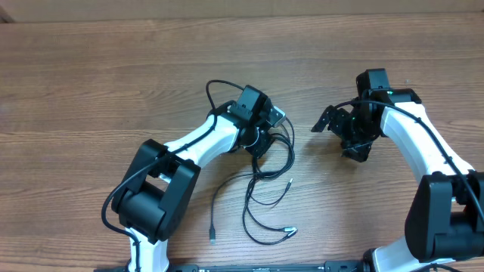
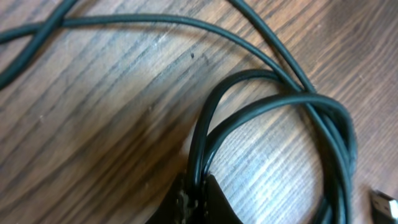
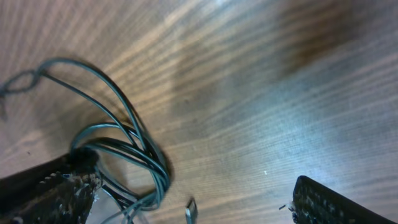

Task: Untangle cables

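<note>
At left wrist: left fingers (image 2: 221, 208) pinch cables (image 2: 273, 106), grip hidden overhead | right fingers (image 3: 336, 202) spread wide

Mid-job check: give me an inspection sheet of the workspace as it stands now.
Surface: wooden table, wood grain, no marks noted.
Job's things: thin black cables, tangled by the left claw, plug ends lying loose toward the near edge.
Clutter: nothing seen.
Grippers: left claw shut on cable strands; right claw open, holding nothing.
Cables: thicker arm cables run along both arms.
Surroundings: nothing seen.
</note>
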### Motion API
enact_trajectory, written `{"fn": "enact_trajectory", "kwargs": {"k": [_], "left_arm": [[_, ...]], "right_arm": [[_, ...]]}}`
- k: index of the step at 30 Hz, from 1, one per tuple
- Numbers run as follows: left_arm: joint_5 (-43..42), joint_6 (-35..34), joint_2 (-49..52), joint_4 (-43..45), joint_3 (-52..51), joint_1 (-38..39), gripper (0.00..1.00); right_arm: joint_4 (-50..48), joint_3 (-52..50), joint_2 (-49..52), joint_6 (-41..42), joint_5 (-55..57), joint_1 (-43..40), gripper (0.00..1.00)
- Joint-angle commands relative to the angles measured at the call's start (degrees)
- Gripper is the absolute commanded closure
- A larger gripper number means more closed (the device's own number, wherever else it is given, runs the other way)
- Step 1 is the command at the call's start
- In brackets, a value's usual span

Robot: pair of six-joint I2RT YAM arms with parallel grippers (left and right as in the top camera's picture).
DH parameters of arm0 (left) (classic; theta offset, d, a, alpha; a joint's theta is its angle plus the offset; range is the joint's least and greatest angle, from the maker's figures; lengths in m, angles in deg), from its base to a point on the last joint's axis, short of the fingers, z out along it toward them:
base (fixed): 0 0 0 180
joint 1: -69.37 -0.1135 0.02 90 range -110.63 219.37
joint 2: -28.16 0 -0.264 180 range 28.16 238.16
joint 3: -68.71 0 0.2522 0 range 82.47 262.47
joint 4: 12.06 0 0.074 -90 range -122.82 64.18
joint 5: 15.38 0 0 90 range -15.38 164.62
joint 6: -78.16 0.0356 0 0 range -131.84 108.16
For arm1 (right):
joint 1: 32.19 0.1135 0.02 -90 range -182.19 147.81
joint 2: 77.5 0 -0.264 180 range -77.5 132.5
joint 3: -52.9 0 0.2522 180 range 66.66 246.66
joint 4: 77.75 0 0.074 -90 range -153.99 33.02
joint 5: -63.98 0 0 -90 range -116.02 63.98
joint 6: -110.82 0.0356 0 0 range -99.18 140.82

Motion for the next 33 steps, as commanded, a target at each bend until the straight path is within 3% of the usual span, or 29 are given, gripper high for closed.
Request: {"fn": "enact_trajectory", "kwargs": {"k": [1,8,12,14,17,22,33], "left_arm": [[-0.11,0.39,-2.51,-3.69,4.11,-1.64,0.96],[-4.90,0.39,-4.07,-5.27,4.39,-6.88,0.96],[-15.96,1.90,-4.07,-6.05,4.39,-11.76,0.96],[-27.30,7.26,-4.07,-7.67,4.39,-15.52,0.95],[-36.68,11.67,-4.07,-9.20,4.39,-18.62,0.95],[-42.91,13.75,-4.04,-10.43,4.37,-22.45,0.96],[-44.63,15.61,-4.04,-11.41,4.37,-23.08,0.93]], "right_arm": [[0.98,0.20,-0.28,-3.37,-2.03,-0.02,0.00],[-0.72,0.15,-0.28,-7.15,-6.19,5.40,0.00],[-4.57,0.15,-0.28,-7.08,-6.19,9.90,0.00],[-8.07,0.15,-0.28,-5.22,-6.16,13.03,0.04],[-11.72,0.15,-0.28,-3.39,-6.16,15.65,0.10],[-16.50,0.15,-0.28,-2.56,-6.16,20.09,0.15],[-22.03,0.15,-0.28,-2.32,-6.19,22.93,0.52]]}}
